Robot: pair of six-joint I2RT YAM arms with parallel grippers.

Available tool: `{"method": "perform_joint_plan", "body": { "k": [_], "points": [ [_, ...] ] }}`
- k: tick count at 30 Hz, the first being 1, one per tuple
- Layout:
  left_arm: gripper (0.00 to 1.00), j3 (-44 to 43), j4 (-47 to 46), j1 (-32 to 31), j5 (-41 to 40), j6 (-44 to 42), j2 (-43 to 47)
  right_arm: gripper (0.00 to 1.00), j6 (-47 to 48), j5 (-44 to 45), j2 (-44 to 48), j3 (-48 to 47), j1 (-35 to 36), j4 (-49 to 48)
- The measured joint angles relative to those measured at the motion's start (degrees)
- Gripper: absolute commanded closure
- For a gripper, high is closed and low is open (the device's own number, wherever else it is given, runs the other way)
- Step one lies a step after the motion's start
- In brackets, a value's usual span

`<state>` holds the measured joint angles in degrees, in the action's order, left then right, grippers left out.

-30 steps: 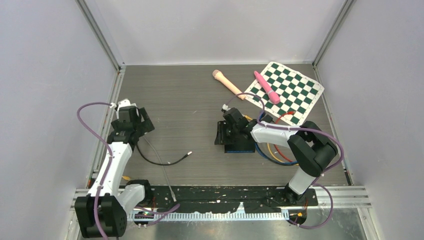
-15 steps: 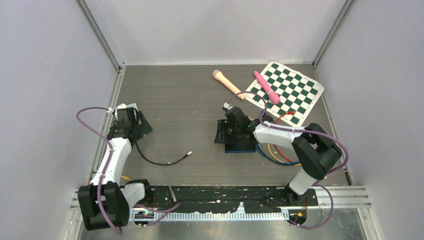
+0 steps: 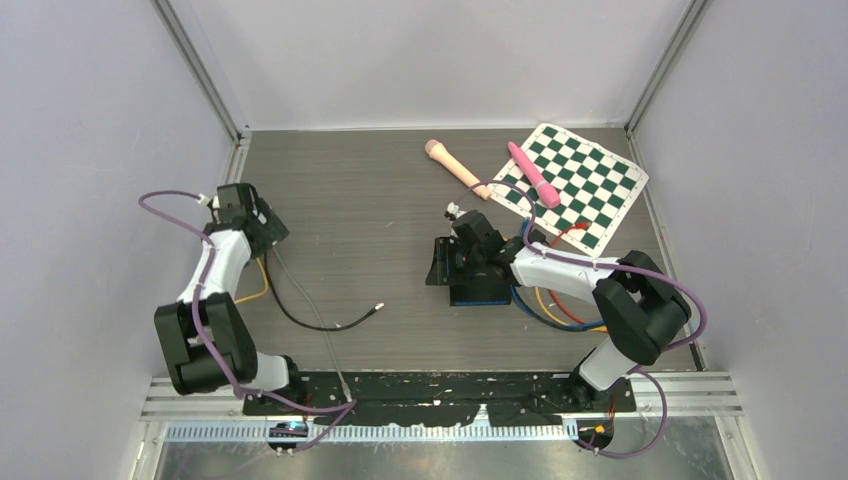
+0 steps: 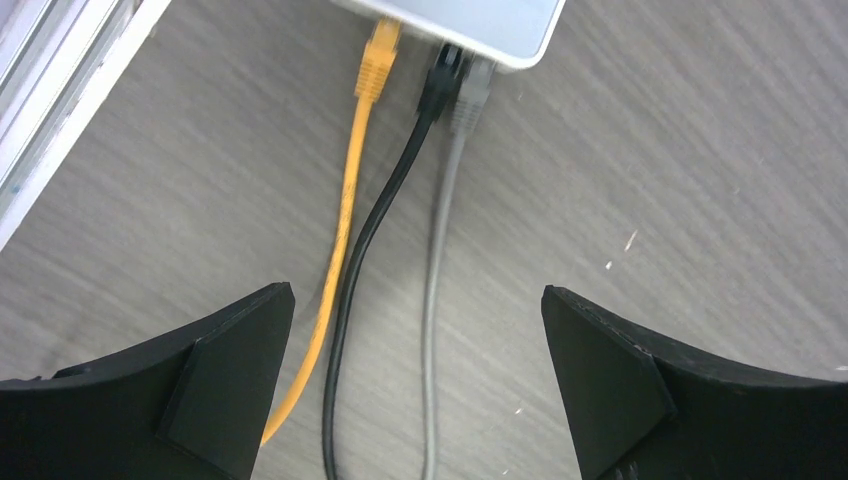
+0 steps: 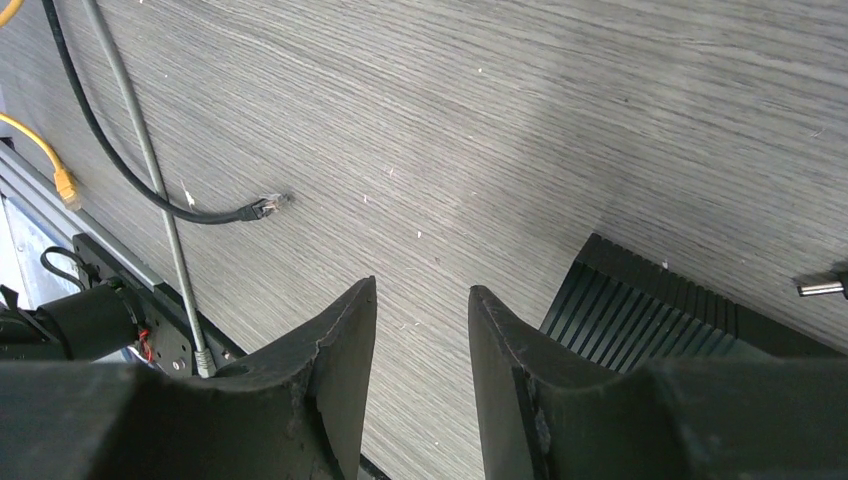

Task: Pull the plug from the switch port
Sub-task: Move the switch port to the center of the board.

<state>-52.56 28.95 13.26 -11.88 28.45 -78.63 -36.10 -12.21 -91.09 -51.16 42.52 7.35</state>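
From above, the left gripper hangs by the left wall, where the orange cable, black cable and grey cable begin. The right gripper sits at a black box mid-table.

Left wrist: the jaws are spread wide and empty before the switch. The orange plug, black plug and grey plug all sit in its ports.

Right wrist: the fingers stand a narrow gap apart, holding nothing, beside the box.

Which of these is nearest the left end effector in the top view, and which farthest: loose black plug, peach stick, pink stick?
From the left end effector:
1. loose black plug, table centre, near side.
2. peach stick, far middle.
3. pink stick, far right.
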Motion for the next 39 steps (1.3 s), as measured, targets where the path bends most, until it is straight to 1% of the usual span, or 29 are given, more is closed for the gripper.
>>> {"method": "perform_joint_plan", "body": {
  "k": [3,6,8,10,11,13,16,17,20,25,30,33,36,39],
  "points": [
    [0.06,-4.3,-0.4,1.5,2.4,-0.4,-5.2,0.54,0.0,-0.2,0.4,0.0,0.0,0.0],
    [0.09,-5.9,-1.0,3.0,4.2,-0.5,-9.1,0.54,0.1,-0.2,1.1,0.0,-0.3,0.0],
    [0.14,-6.2,-0.9,3.9,5.2,-0.7,-11.5,0.54,0.1,-0.3,1.5,0.0,-0.3,0.0],
    [0.15,-6.4,-0.6,4.9,6.4,-1.5,-13.8,0.53,0.1,-0.5,1.8,0.0,-0.5,0.0],
    [0.19,-6.7,-0.2,5.2,6.9,-2.0,-15.1,0.53,0.1,-0.6,1.9,0.0,-0.6,0.0],
    [0.22,-7.3,0.6,5.7,7.3,-2.8,-17.2,0.53,0.1,-0.9,2.0,0.1,-0.8,0.0],
    [0.29,-8.2,2.2,5.9,7.8,-4.2,-18.8,0.53,0.1,-1.7,2.0,0.2,-1.1,-0.1],
    [0.3,-8.7,2.8,5.9,8.1,-4.8,-19.1,0.53,0.1,-2.0,2.0,0.2,-1.2,0.0],
    [0.4,-9.9,3.6,5.9,9.6,-6.2,-19.2,0.53,0.0,-2.6,2.0,0.2,-1.5,-0.1],
    [0.42,-12.1,5.1,5.9,12.4,-8.3,-20.4,0.53,0.0,-3.5,2.0,0.2,-1.8,-0.1],
    [0.39,-13.2,6.8,5.8,13.7,-9.4,-22.0,0.53,0.0,-4.2,2.0,0.2,-2.1,-0.2],
    [0.39,-13.2,7.4,5.8,13.7,-9.3,-22.0,0.53,0.0,-4.5,2.0,0.4,-2.3,-0.4],
    [0.39,-12.7,6.7,5.8,14.2,-8.2,-21.7,0.53,0.0,-4.7,2.0,0.9,-2.6,-0.5],
    [0.38,-9.1,4.5,5.8,15.0,-5.8,-19.2,0.53,0.0,-4.8,2.0,1.4,-2.8,-0.5]
  ]
}}
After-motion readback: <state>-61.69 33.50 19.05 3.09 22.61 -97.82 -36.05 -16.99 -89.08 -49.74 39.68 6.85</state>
